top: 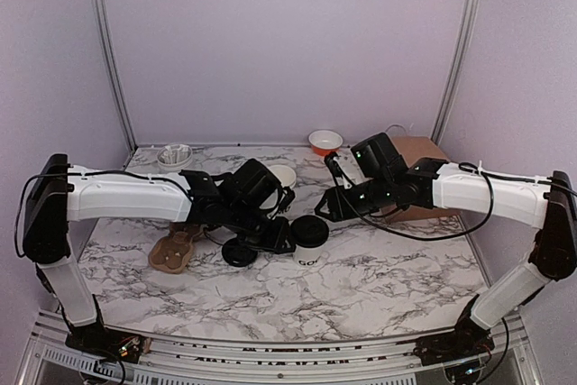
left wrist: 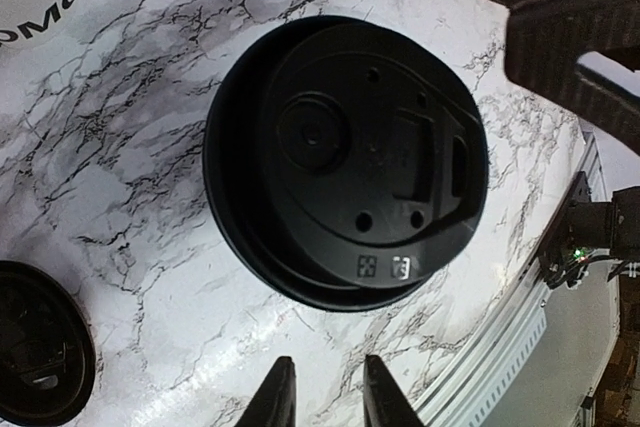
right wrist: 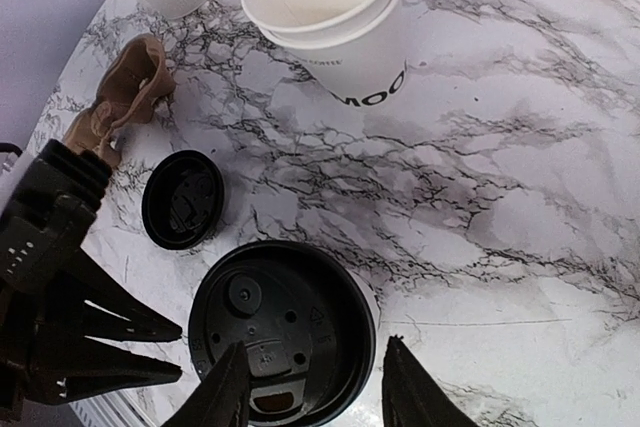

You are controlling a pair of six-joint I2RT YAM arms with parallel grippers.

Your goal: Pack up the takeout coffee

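We see tipping as the main risk. The right gripper (right wrist: pixel 314 347) has its jaws part-way apart above the takeout coffee (right wrist: pixel 280 317), one finger overlapping the lid and the other just outside its rim. Closing off-centre could shove the cup or pop the lid. The left gripper (left wrist: pixel 327 359), jaws narrow and empty, sits just beside the cup and could knock it, or the loose lid (left wrist: pixel 35 347) off to its side. The cup stands upright beneath the right jaws. It is white paper with black lettering low on the wall, and its round black lid looks seated flat.
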